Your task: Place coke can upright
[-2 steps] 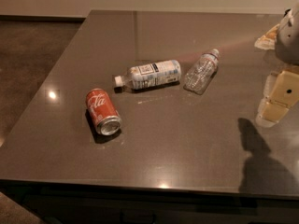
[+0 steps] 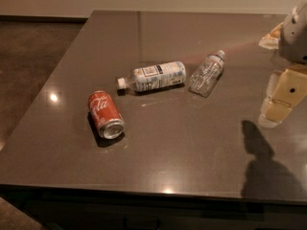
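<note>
The coke can (image 2: 105, 115) lies on its side on the dark table (image 2: 192, 152), front-left (silver end facing the camera); behind it lie a white-labelled bottle (image 2: 153, 75) and a clear bottle (image 2: 206, 73); the gripper (image 2: 282, 98) hangs well apart at the right edge, open or closed I cannot tell.

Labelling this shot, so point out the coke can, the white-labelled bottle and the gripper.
coke can (image 2: 105, 115), camera view, its red side.
white-labelled bottle (image 2: 156, 75), camera view, on its label.
gripper (image 2: 277, 110), camera view, at the far right, pale lower end.

Gripper (image 2: 279, 101): at right edge over table (image 2: 192, 152), cropped by frame. White-labelled bottle (image 2: 154, 75): print illegible.
</note>
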Controlling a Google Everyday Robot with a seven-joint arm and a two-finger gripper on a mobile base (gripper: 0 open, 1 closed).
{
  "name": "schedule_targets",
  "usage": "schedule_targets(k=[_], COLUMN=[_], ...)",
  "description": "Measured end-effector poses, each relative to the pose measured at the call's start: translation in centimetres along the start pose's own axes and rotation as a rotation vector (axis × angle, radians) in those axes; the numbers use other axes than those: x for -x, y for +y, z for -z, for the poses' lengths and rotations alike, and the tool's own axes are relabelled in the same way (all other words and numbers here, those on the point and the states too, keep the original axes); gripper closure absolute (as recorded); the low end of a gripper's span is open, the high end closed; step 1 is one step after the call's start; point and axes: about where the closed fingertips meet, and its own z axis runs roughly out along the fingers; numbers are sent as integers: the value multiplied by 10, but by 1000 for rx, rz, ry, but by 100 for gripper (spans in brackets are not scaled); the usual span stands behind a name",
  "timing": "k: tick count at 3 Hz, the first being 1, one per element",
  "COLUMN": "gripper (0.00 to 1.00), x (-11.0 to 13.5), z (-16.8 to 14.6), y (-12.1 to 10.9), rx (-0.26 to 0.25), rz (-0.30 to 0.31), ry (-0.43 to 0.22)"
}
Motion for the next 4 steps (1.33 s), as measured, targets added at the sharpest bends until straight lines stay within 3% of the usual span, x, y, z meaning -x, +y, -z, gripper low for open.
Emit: schedule_targets(k=[1, 3, 4], gripper=[0, 0, 0], x=[46, 114, 133], z=[-10, -35, -48], y=[3, 17, 30], rx=[40, 59, 58], rz=[-22, -149, -199], ry=[7, 42, 70])
